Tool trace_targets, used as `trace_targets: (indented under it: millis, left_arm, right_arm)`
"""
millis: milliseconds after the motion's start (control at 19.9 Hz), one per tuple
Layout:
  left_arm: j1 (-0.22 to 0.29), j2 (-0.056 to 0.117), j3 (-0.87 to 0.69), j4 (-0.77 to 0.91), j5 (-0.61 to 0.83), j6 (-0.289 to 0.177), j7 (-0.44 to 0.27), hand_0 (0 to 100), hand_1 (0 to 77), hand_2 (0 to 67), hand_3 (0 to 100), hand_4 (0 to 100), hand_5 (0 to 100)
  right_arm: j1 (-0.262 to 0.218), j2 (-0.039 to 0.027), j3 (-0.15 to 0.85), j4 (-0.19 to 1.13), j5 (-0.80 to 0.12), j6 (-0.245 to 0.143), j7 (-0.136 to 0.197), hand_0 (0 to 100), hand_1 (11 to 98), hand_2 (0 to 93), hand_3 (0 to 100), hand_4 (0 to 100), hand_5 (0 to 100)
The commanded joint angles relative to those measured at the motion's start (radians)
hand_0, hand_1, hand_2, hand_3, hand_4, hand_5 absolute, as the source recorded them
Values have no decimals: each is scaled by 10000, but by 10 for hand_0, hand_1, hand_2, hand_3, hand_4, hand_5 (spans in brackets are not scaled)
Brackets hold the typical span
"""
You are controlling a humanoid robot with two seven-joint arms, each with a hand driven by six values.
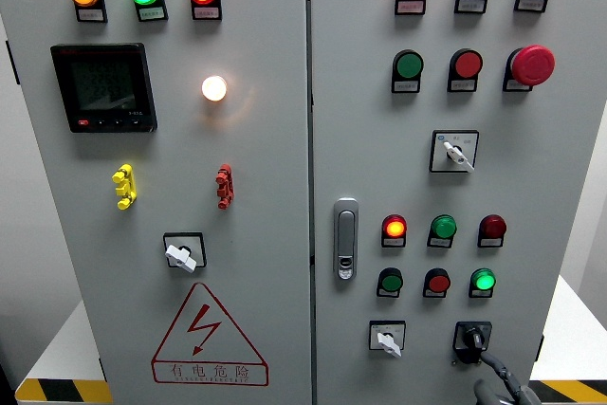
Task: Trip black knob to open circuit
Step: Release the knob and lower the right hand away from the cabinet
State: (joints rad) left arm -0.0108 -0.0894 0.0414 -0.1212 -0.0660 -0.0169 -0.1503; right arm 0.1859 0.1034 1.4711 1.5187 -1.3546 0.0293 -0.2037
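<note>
The black knob sits on a square plate at the lower right of the right-hand cabinet door, its handle pointing up and slightly left. My right hand comes in at the bottom right corner, just below the knob. One grey finger stretches up and to the left, with its tip at the knob's lower right edge. A second finger shows lower down at the frame's bottom edge. The hand holds nothing. Most of the hand is cut off by the frame. My left arm does not show.
A white-handled selector switch sits left of the black knob. Above it are rows of red and green buttons and lamps. A metal door latch stands near the door seam. A red mushroom stop button is at the upper right.
</note>
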Motion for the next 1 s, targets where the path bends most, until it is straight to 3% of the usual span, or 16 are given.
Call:
trace_targets:
  millis: [0, 100, 301, 352, 402, 502, 703, 954]
  left_arm:
    - [0, 4, 0, 0, 0, 0, 0, 0, 31, 129, 214, 67, 15]
    - [0, -11, 0, 0, 0, 0, 0, 0, 31, 129, 214, 67, 15]
    - [0, 4, 0, 0, 0, 0, 0, 0, 31, 129, 214, 67, 15]
    - [0, 4, 0, 0, 0, 0, 0, 0, 30, 129, 214, 67, 15]
    - [0, -11, 0, 0, 0, 0, 0, 0, 30, 129, 214, 67, 15]
    - [0, 4, 0, 0, 0, 0, 0, 0, 30, 129, 214, 67, 15]
    - [0, 4, 0, 0, 0, 0, 0, 0, 30, 129, 214, 67, 15]
    - [0, -12, 0, 0, 0, 0, 0, 0, 30, 129, 214, 66, 15]
  right_arm:
    - [-140, -37, 15, 45, 1, -1, 27, 887, 484, 6, 955, 1000, 1000]
    - [-294, -83, 15, 152, 1, -1, 58, 887, 483, 6, 955, 1000, 1000]
    - [-692, -52, 30, 489, -152, -1, 104, 873, 468, 4, 921, 1000, 1000]
    - [-799, -52, 30, 566, -168, -1, 104, 869, 466, 4, 793, 871, 1000]
    - [-861, -52, 30, 597, -229, -1, 104, 870, 465, 5, 742, 785, 1000]
    - [-1152, -68, 15, 811, -382, 29, 104, 868, 469, 8, 581, 552, 815]
    - [-1307, -83, 15, 1042, -459, 30, 119, 867, 472, 21, 445, 390, 646]
    - [-1307, -6, 15, 1119, -490, 30, 119, 867, 472, 47, 298, 260, 490]
